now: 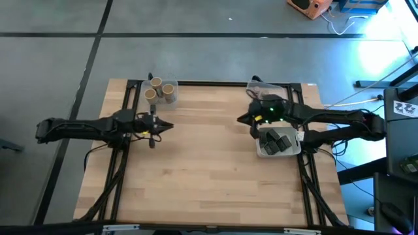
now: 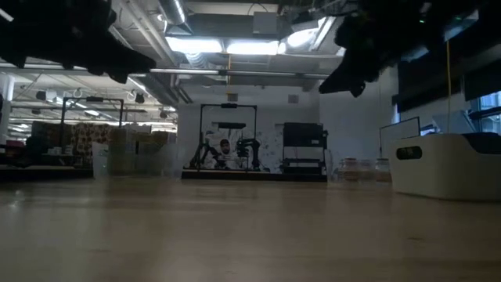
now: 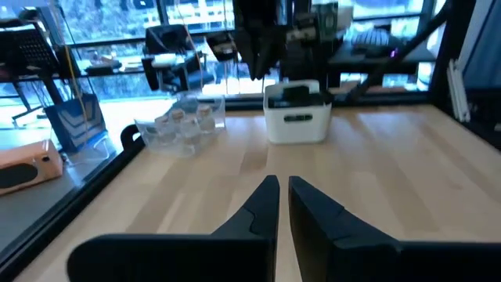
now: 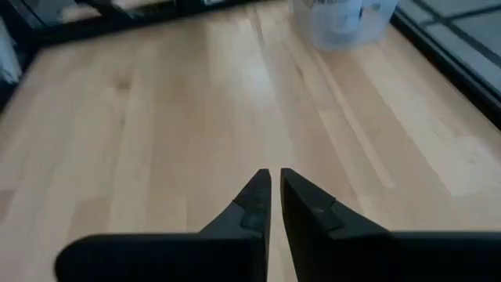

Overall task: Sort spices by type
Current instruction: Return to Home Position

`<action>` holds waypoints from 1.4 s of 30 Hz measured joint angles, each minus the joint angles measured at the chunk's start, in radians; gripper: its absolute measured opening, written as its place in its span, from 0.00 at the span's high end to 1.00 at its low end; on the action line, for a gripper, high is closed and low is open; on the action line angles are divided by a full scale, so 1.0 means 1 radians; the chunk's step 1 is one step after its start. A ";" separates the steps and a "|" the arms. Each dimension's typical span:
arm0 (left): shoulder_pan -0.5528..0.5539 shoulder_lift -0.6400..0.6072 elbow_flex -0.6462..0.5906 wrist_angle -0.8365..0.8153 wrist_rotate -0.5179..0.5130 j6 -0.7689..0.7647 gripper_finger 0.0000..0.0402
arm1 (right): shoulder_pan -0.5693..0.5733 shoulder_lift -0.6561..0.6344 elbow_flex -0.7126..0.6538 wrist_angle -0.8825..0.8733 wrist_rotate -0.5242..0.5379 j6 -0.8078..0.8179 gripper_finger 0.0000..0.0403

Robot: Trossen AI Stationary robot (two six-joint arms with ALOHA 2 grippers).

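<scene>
The left arm (image 1: 85,125) reaches in from the left side of the wooden counter (image 1: 209,183). The left jaws hang above the wood near the far left corner and point to the middle. They are closed, with only a thin slit between them, and they hold nothing. Just past them, at the far edge, a clear tray (image 1: 175,83) holds three tan cylinders (image 1: 169,92) with pale tops. The right arm (image 1: 339,121) comes in from the right side. The right jaws hang above the counter, just beside the white dish (image 1: 261,152), and point to the middle too. They are also closed and hold nothing. The white dish sits at the right edge and has the dark boxy packs (image 1: 277,138) inside it. Behind the dish, in the far right corner, there is a second clear tray (image 3: 156,137), partly hidden under the right arm in the high view. The left wrist view shows small jars (image 3: 188,117) inside it. The middle of the counter is bare wood
</scene>
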 joint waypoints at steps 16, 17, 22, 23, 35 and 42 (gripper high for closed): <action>0.000 -0.151 -0.068 0.013 -0.001 -0.041 0.96 | 0.000 -0.369 -0.339 0.250 0.006 0.102 0.94; 0.000 -0.150 -0.068 0.011 -0.002 -0.040 0.96 | 0.000 -0.385 -0.348 0.251 0.007 0.106 0.94; 0.000 -0.151 -0.068 -0.015 -0.019 -0.089 0.96 | 0.002 -0.477 -0.407 0.287 -0.001 0.143 0.94; 0.000 -0.150 -0.068 -0.014 -0.020 -0.091 0.96 | 0.009 -0.497 -0.423 0.301 -0.004 0.148 0.94; -0.002 -0.193 -0.135 0.018 0.004 -0.087 0.96 | 0.161 -0.748 -0.599 0.352 0.191 0.166 0.94; -0.001 -0.312 -0.200 0.000 0.014 -0.098 0.96 | 0.204 -0.878 -0.678 0.347 0.269 0.173 0.94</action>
